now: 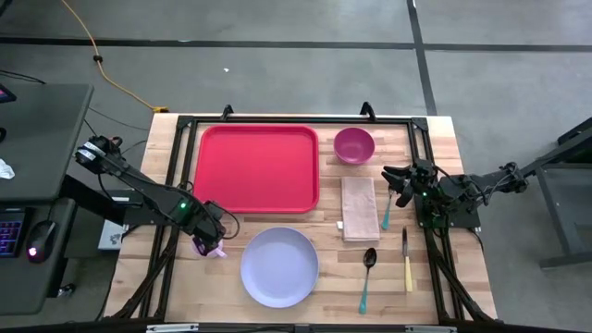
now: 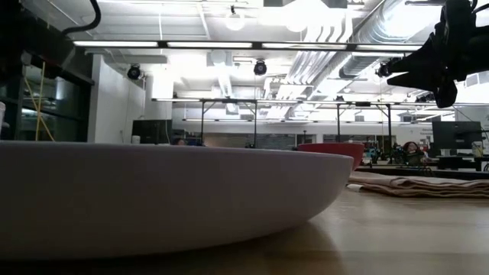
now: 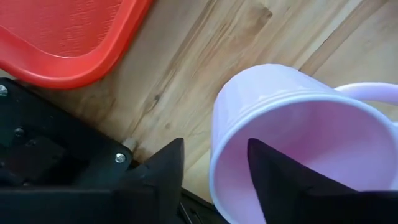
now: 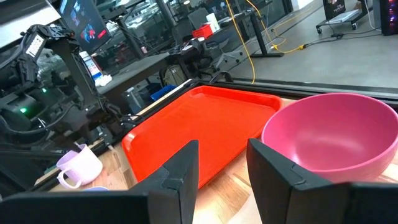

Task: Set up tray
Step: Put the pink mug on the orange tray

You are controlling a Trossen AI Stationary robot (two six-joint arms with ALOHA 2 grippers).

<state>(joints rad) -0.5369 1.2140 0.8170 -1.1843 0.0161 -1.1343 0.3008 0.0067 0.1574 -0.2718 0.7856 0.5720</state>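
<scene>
1. The flat red plastic tray (image 1: 258, 167) is lying bare, giving open room above its surface.
2. A magenta round bowl (image 1: 353, 144) is sitting just beside the tray's right edge.
3. A lavender round plate (image 1: 279, 266) is crowding the near side, with a folded beige cloth napkin (image 1: 359, 208) alongside it.

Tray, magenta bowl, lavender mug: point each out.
Tray (image 1: 257, 166), high view, middle of its flat red floor.
Magenta bowl (image 1: 353, 144), high view, inside of the bowl.
Lavender mug (image 3: 311, 140), left wrist view, inner wall; the left gripper (image 3: 214, 165) straddles its rim.
</scene>
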